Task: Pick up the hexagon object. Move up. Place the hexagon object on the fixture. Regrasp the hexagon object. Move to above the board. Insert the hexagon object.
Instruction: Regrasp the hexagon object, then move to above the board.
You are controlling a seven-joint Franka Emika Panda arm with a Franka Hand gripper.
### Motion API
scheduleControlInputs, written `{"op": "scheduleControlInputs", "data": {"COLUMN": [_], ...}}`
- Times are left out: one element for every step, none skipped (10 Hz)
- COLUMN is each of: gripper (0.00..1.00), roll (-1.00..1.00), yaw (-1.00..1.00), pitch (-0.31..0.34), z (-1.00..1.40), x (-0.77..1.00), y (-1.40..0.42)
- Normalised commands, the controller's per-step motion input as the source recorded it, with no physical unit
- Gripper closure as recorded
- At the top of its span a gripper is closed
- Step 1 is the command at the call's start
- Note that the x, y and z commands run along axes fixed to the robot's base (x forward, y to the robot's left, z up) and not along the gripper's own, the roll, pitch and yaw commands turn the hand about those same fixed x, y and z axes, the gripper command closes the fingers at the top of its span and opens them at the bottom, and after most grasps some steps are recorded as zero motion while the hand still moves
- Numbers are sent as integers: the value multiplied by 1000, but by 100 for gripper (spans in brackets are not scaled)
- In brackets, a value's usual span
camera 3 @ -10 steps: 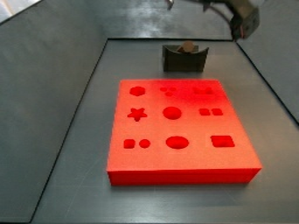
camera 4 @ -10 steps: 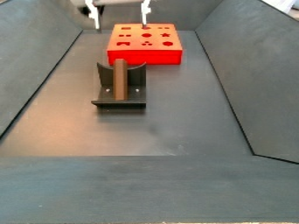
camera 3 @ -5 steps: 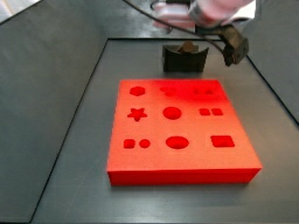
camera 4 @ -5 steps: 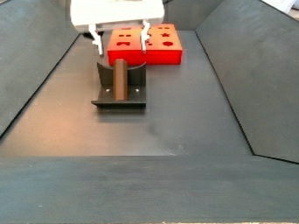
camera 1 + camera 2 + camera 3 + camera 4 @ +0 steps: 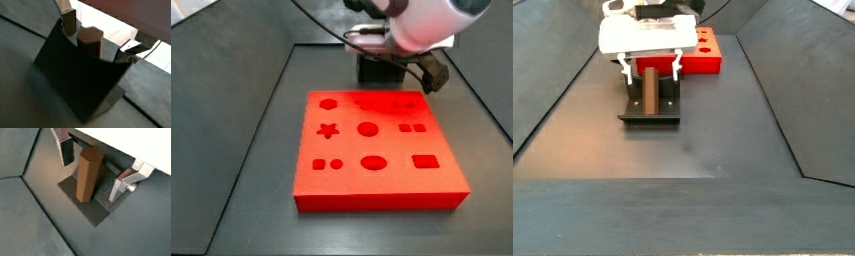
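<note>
Regrasp step: the open gripper (image 5: pixel 97 165) straddles the hexagon object (image 5: pixel 87 174) resting on the fixture (image 5: pixel 647 108); closing the fingers should come next.

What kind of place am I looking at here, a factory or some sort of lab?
Probably a robot test bench in a lab: a grey walled tray holds only a red board with shaped holes and a dark fixture cradling a brown hexagon peg, the open gripper straddling it.

Matt brown hexagon object (image 5: pixel 88 174), silvery metal fingers (image 5: pixel 122 184).
</note>
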Motion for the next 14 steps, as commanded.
{"op": "scheduleControlInputs", "data": {"gripper": [0, 0, 0, 0, 0, 100, 100, 100, 100, 100, 100, 100, 100, 100], "roll": [58, 63, 64, 64, 64, 0, 168, 167, 72, 18, -19, -32, -32, -30], "yaw": [-3, -8, -9, -8, -7, 0, -90, -90, 63, 165, 244, 311, 336, 343], "pitch": [-19, -18, -19, -19, -19, 0, 473, 473, 442, 417, 374, 289, 211, 157], "z": [-215, -184, -176, -176, -176, 0, 1000, 1000, 1000, 1000, 1000, 1000, 1000, 1000], "x": [51, 23, 10, 10, 10, 0, 45, 45, 44, 45, 50, 54, 55, 56], "y": [-4, -8, -10, -10, -10, 0, 148, 148, 131, 126, 121, 110, 103, 98]}}
